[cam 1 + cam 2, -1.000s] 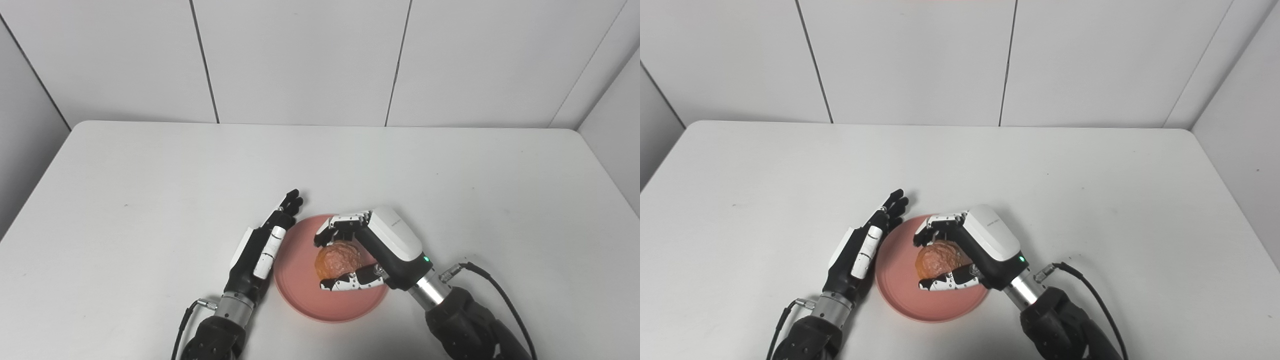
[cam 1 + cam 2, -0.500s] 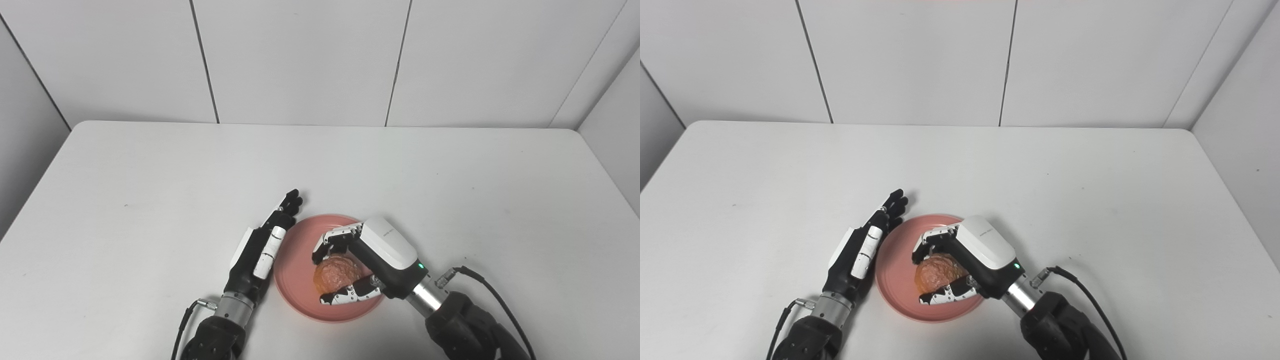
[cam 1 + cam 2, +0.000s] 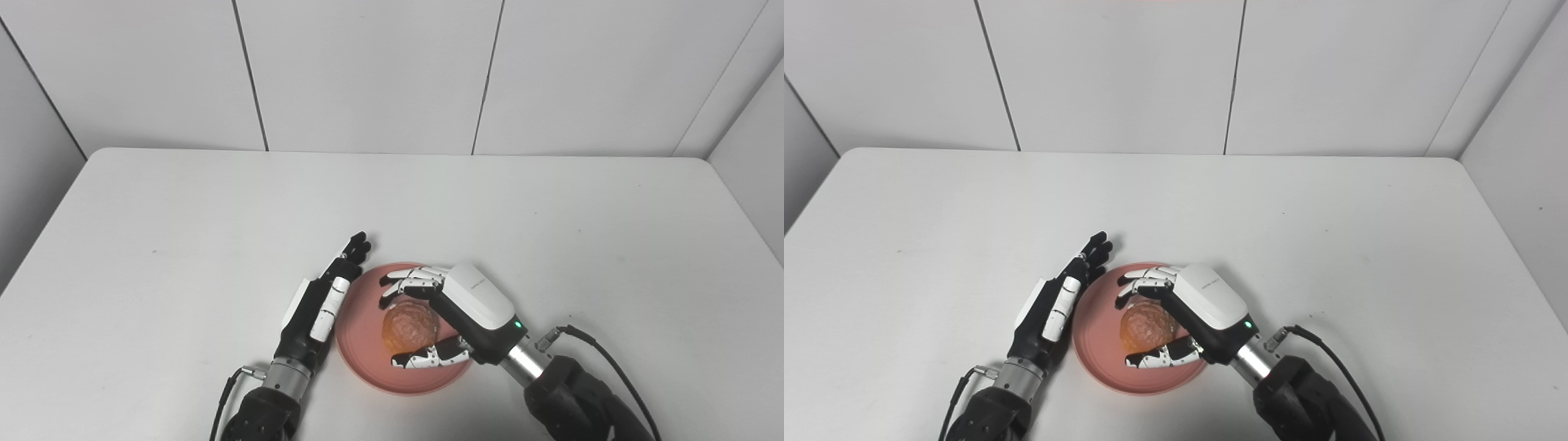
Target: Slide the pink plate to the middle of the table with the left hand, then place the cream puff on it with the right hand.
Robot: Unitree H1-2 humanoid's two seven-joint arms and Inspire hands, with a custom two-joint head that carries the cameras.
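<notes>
The pink plate (image 3: 361, 343) lies on the white table near the front, about mid-width. The brown cream puff (image 3: 409, 325) rests on the plate. My right hand (image 3: 456, 306) hovers over the puff with fingers and thumb spread apart around it, no longer gripping it. My left hand (image 3: 318, 303) lies flat and open, edge-on against the plate's left rim, fingers straight and pointing away from me. The same scene shows in the right eye view, with the puff (image 3: 1144, 326) on the plate (image 3: 1096, 343).
The white table (image 3: 184, 233) stretches wide on all sides. Grey panel walls stand behind and to the sides. A black cable (image 3: 603, 349) loops from my right wrist.
My right hand lowered the cream puff onto the plate, then opened its fingers and let it go. The left hand and the plate have stayed put.
</notes>
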